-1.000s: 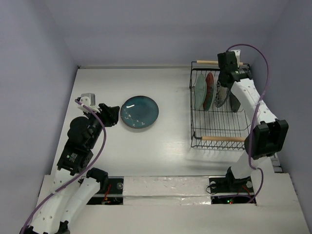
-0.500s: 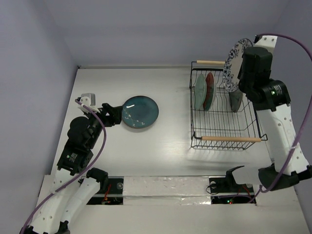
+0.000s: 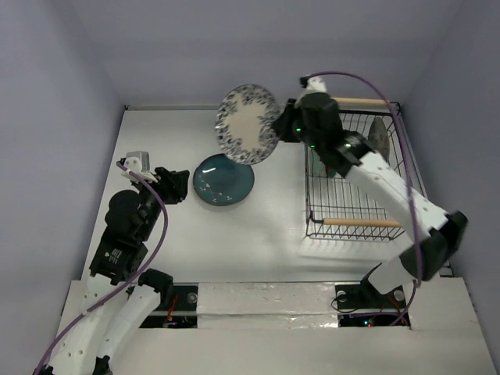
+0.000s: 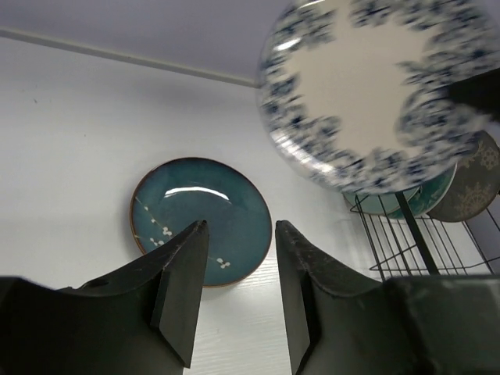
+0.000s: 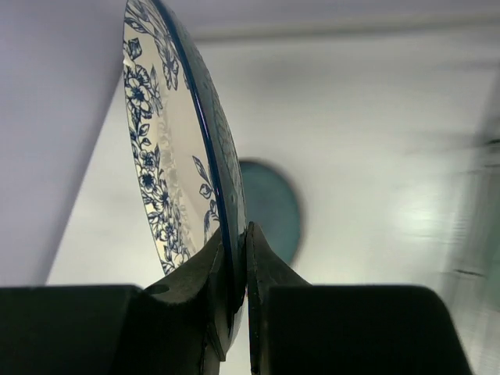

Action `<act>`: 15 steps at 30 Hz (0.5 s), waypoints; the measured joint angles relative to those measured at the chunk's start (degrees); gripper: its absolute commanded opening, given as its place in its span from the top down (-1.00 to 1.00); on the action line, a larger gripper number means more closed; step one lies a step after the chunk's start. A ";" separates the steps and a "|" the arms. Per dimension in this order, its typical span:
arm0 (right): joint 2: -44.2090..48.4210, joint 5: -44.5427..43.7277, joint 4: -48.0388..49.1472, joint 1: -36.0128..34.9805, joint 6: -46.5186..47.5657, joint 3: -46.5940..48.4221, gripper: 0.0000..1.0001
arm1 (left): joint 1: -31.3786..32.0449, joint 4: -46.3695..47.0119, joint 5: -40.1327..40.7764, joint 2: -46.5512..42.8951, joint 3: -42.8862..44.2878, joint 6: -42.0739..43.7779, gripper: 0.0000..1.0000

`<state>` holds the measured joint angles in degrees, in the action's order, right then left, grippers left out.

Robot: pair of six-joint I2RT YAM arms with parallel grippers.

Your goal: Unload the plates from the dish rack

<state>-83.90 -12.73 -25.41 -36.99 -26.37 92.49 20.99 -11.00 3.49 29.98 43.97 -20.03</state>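
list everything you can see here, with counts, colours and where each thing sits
floral plate: one, white with blue flowers, held up in the air left of the rack
teal plate: one, dark teal, flat on the table, centre left
dish rack: one, black wire, wooden handles, right side
green plate: at least one, pale green, standing in the rack
dark patterned plate: one, grey-brown, in the rack beside it
table: one, white
left hand: black, open, empty, near the teal plate
right hand: black, shut on the floral plate's rim
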 measured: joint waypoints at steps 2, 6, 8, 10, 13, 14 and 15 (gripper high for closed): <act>-6.19 3.21 3.45 -2.10 -3.06 0.00 1.00 | 0.00 -0.02 0.17 -0.17 0.00 -0.02 0.29; -15.54 8.52 7.91 -5.29 -9.11 -0.79 1.00 | 0.00 -0.02 0.46 -0.20 0.00 -0.02 0.27; -18.95 9.70 9.57 -6.01 -11.78 -1.77 1.00 | 0.00 -0.02 0.48 -0.20 0.00 -0.02 0.24; -21.14 9.92 10.69 -6.19 -13.84 -2.86 1.00 | 0.00 -0.02 0.48 -0.20 0.00 0.00 0.22; -23.45 9.92 12.41 -6.03 -16.37 -4.44 1.00 | 0.00 -0.02 0.46 -0.20 0.00 0.00 0.21; -23.98 9.66 13.22 -5.92 -17.20 -4.98 1.00 | 0.00 -0.02 0.46 -0.20 0.00 -0.02 0.21; -24.26 9.42 13.92 -5.79 -17.79 -5.53 1.00 | 0.00 0.00 0.46 -0.20 0.00 -0.02 0.20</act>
<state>-108.16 -3.31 -11.49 -42.78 -44.16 86.96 20.99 -11.00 3.95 29.78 43.97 -20.05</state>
